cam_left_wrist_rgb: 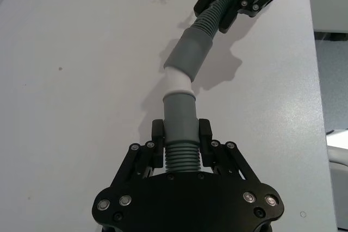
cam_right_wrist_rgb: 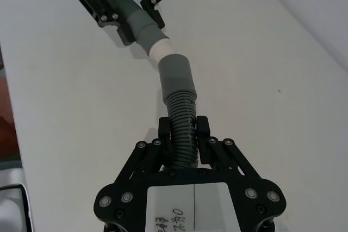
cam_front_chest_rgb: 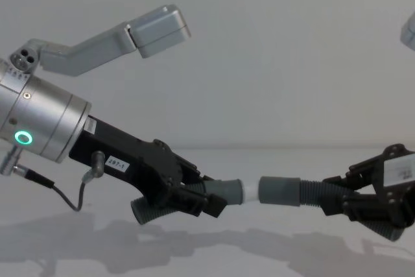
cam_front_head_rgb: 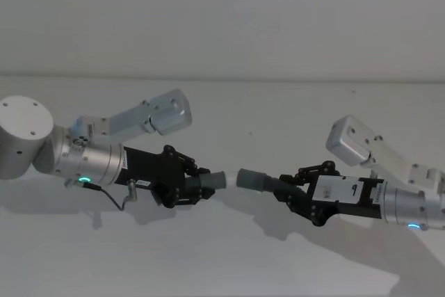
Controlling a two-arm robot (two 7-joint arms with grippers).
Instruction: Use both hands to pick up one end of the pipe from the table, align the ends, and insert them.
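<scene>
Fingers point(cam_left_wrist_rgb: 204, 134) clamp pipe point(cam_left_wrist_rgb: 179, 129) ends; tips near-touching.

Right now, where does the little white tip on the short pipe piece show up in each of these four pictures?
Head view: the white tip is just below centre, barely visible.
Left wrist view: centre, above the left pincer.
Right wrist view: upper middle, white tip.
Chest view: lower centre, white tip.
Shared landmark: the smooth grey cuff of the ribbed piece facing it, held by the right pincer.

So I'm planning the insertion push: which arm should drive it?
Probably the right. The right gripper holds the ribbed pipe whose cuff already faces the white tip held by the left gripper; a short push left would seat it.
</scene>
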